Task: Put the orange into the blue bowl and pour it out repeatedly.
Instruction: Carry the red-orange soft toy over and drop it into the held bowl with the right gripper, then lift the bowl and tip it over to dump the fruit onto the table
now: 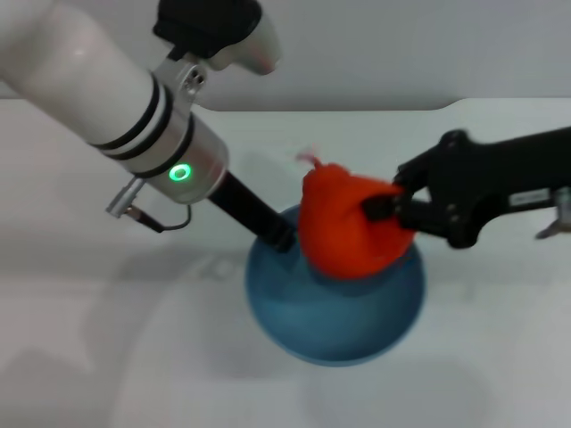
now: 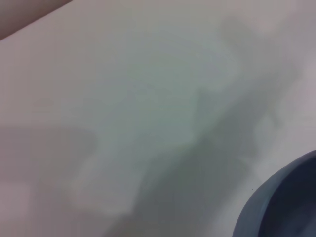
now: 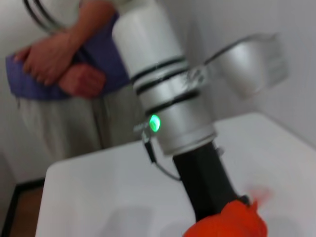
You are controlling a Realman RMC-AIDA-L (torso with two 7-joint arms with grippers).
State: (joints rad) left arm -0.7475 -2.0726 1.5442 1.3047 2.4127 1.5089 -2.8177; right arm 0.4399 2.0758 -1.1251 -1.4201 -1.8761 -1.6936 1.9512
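The blue bowl (image 1: pixel 335 312) is held up above the white table in the middle of the head view. My left gripper (image 1: pixel 280 235) reaches down from the upper left and is shut on the bowl's far-left rim. The orange (image 1: pixel 348 223) hangs just above the bowl's far side, blurred. My right gripper (image 1: pixel 385 207) comes in from the right and is shut on the orange's right side. In the right wrist view the orange (image 3: pixel 227 224) shows at the frame's edge, in front of the left arm (image 3: pixel 170 113). The left wrist view shows only part of the bowl (image 2: pixel 284 207).
The white table (image 1: pixel 107 339) spreads around the bowl, with a pale wall behind it. A person (image 3: pixel 64 64) with folded arms stands beyond the table's far side in the right wrist view.
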